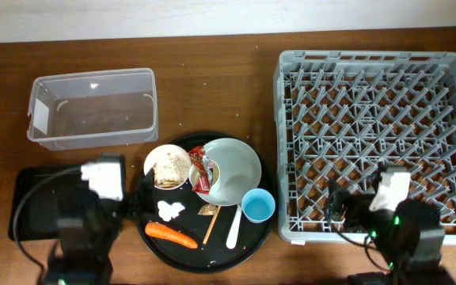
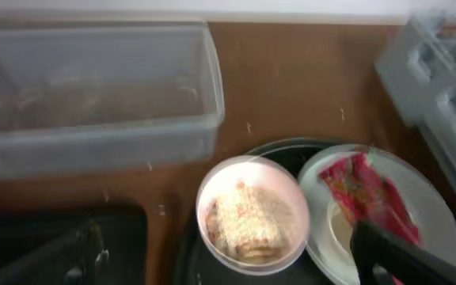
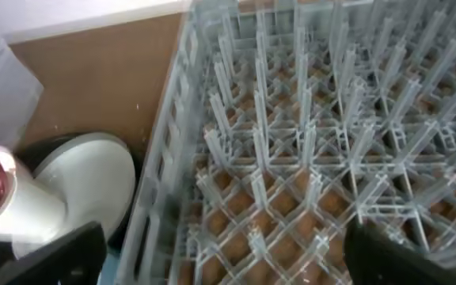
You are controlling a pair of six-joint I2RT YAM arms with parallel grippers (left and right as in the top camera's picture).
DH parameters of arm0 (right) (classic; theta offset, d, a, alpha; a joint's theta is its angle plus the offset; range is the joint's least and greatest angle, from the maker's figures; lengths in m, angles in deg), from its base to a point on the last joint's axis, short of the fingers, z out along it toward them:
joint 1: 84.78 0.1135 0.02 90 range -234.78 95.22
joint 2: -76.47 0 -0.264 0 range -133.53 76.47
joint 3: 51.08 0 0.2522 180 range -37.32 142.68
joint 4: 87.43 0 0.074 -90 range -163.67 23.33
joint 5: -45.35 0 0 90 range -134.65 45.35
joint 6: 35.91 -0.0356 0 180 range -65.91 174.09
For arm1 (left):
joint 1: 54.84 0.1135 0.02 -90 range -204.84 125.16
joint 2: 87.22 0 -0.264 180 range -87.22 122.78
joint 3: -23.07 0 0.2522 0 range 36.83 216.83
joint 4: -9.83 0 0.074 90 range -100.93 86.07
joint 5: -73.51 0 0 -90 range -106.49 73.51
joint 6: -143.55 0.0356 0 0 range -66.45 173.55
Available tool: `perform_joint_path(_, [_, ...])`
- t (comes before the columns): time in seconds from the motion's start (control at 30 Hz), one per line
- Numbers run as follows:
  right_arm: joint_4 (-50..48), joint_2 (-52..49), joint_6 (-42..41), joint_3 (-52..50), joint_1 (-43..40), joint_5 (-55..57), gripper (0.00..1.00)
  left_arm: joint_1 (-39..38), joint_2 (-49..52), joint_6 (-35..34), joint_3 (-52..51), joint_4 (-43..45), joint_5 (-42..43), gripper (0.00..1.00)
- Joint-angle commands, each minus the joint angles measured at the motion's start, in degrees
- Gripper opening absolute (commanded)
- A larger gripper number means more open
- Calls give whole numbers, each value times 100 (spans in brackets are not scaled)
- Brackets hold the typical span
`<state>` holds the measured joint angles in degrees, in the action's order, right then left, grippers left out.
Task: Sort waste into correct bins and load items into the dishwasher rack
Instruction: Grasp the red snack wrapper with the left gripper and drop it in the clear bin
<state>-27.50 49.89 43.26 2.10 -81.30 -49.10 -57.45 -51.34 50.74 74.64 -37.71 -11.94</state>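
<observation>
On the round black tray [image 1: 212,255] lie an orange carrot [image 1: 171,234], a white tissue wad [image 1: 169,210], a brown lump [image 1: 207,210], a thin wooden stick [image 1: 210,227], a white utensil [image 1: 234,228] and a light-blue cup [image 1: 258,206]. A white bowl [image 1: 167,166] holds beige scraps [image 2: 248,222]. A red wrapper [image 1: 200,170] lies on the pale plate [image 1: 240,166]. My left gripper [image 2: 228,267] is open and empty, just left of the bowl. My right gripper [image 3: 228,261] is open and empty over the grey rack's [image 1: 378,127] near-left corner.
The clear plastic tub [image 1: 92,107] stands at the back left. The shallow black tray [image 1: 28,204] lies at the front left, partly under my left arm. The plate's edge [image 3: 93,186] shows left of the rack wall in the right wrist view.
</observation>
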Motion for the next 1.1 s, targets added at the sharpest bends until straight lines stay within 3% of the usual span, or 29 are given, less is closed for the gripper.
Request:
perform_joint_path(0.0, [866, -1172, -59, 1209, 24, -48, 98, -24, 951, -17, 1209, -1137, 328, 99])
perform_joint_path(0.1, [1543, -1978, 2, 1945, 24, -48, 98, -22, 1419, -17, 1692, -2068, 317, 99])
perform_joint_path(0.23, [2092, -2767, 2, 2481, 24, -136, 98, -24, 1731, -22, 1676, -2269, 332, 99])
perform_joint_path(0.4, [2310, -3189, 2, 2564, 24, -90, 98, -22, 2020, -26, 1679, -1805, 686, 100])
perform_joint_path(0.6, [2350, -3224, -4, 2568, 20, 341, 98, -146, 2509, -627, 1729, -1088, 1257, 99])
perform_joint_path(0.83, [2352, -3224, -20, 2568, 20, 343, 98, -966, 4081, -680, 2424, -966, 1222, 99])
perform_joint_path(1.07, [2350, -3224, -22, 2568, 20, 343, 98, -1567, 5342, -680, 2470, -516, 1217, 99])
